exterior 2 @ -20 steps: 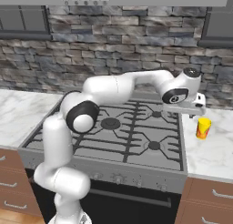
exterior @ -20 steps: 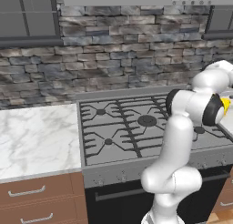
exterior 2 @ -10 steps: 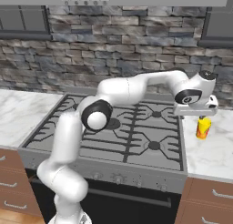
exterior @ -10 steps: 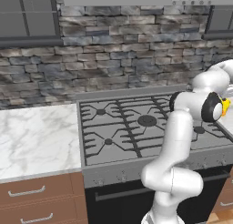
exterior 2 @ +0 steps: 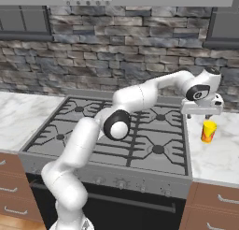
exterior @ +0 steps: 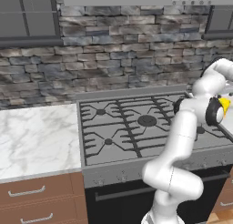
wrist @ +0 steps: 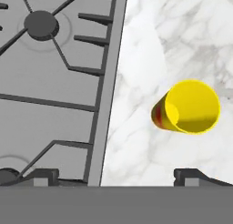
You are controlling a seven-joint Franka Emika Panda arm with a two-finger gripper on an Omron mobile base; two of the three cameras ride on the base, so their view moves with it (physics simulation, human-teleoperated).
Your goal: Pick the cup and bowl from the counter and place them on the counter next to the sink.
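The gas stovetop [wrist: 50,82] is seen at 9 o'clock in the hand view, its metal edge running down the middle. The marble counter [wrist: 136,141] lies past that edge. The cup [wrist: 187,107] stands upright there at 3 o'clock, open mouth toward the camera, apart from the stove edge. The gripper [wrist: 116,175] is spread wide and empty, its tips at 6 o'clock; the cup is judged to sit off the gap's centre, toward the 3 o'clock tip. In the right base view the gripper [exterior 2: 203,113] hangs above and just beside the cup [exterior 2: 208,131]. The hand should be shifted until the cup is centred between the fingers, then lowered straight and closed mid-wall.
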